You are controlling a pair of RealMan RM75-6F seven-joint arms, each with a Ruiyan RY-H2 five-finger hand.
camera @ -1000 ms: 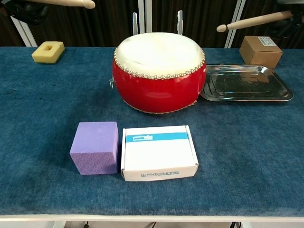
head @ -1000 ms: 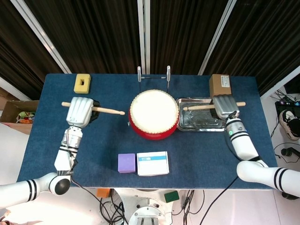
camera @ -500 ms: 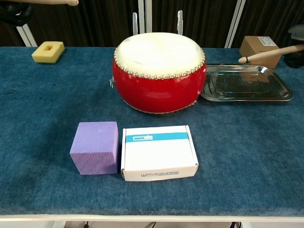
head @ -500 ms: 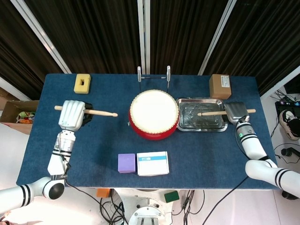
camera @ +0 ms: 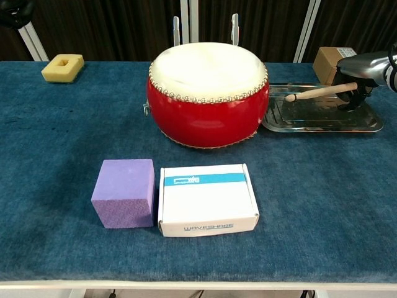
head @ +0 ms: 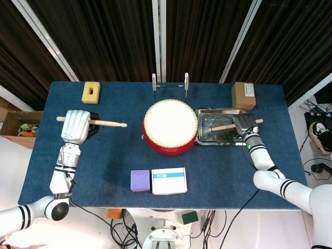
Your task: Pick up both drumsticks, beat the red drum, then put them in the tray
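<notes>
The red drum (head: 170, 126) sits mid-table, with the tray (head: 204, 139) at its three o'clock. My right hand (head: 244, 123) grips a drumstick (head: 222, 126) low over the tray; I judge release comes next. At nine o'clock my left hand (head: 74, 126) grips the other drumstick (head: 108, 123), awaiting its carry across.

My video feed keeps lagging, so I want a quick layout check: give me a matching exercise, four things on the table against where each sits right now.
Things:
1. right hand
2. left hand
3. purple cube
4. yellow sponge

Places:
A. far left corner of the table
B. over the tray, holding a drumstick
C. left of the red drum, holding a drumstick
D. near edge, beside the white box

Pairs: 1-B, 2-C, 3-D, 4-A
</notes>
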